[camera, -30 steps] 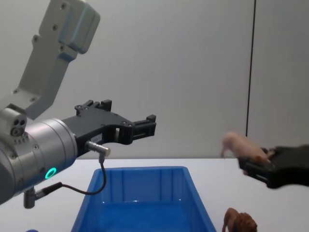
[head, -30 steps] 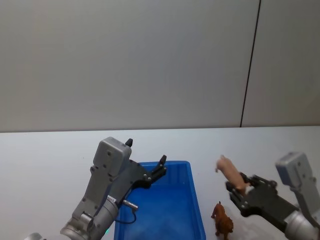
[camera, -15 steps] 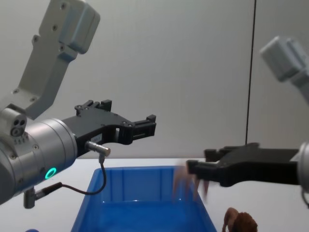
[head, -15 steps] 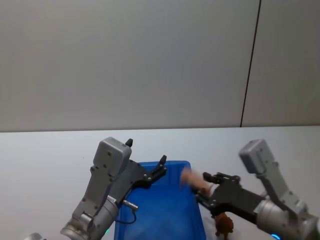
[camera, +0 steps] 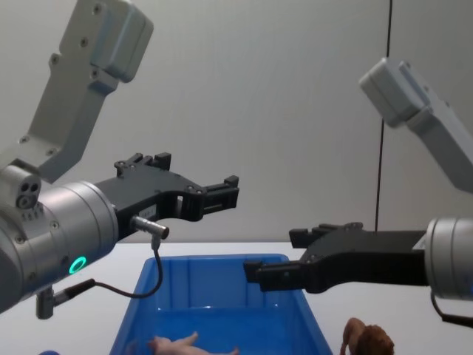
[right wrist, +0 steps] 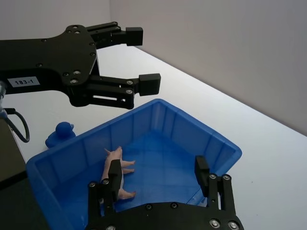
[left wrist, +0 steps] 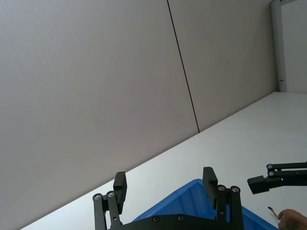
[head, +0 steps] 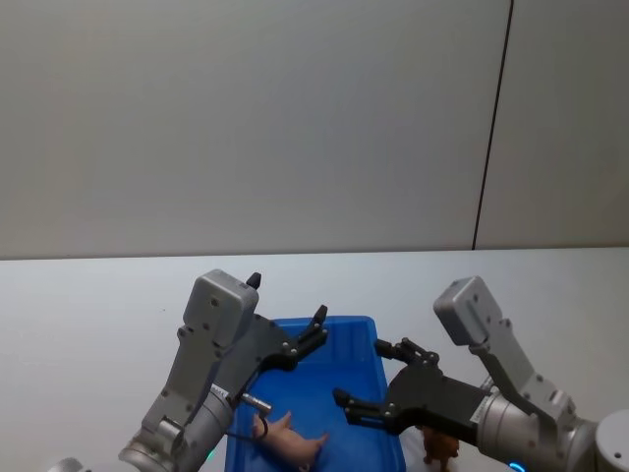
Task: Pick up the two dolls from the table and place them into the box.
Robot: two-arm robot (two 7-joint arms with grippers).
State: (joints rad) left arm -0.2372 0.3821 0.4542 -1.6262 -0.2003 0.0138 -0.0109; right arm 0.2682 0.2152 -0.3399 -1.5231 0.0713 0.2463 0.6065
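My right gripper (head: pixel 359 372) over the box (head: pixel 349 321), fingers wide, pink doll (head: pixel 288 440) lying loose below them, brown doll (camera: pixel 367 340) on the tabletop (head: pixel 98 295), left gripper (left wrist: pixel 164 182) hovering wide

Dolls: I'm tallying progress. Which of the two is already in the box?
The pink pig, lying on the box floor. The brown lion is outside, on the table by the box's right wall.

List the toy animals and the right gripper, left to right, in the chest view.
Pale pink pig figurine, in the bright blue plastic bin → open right gripper, above the bin → brown shaggy lion figurine, right of the bin. The open left gripper hangs over the pig, so unranked.
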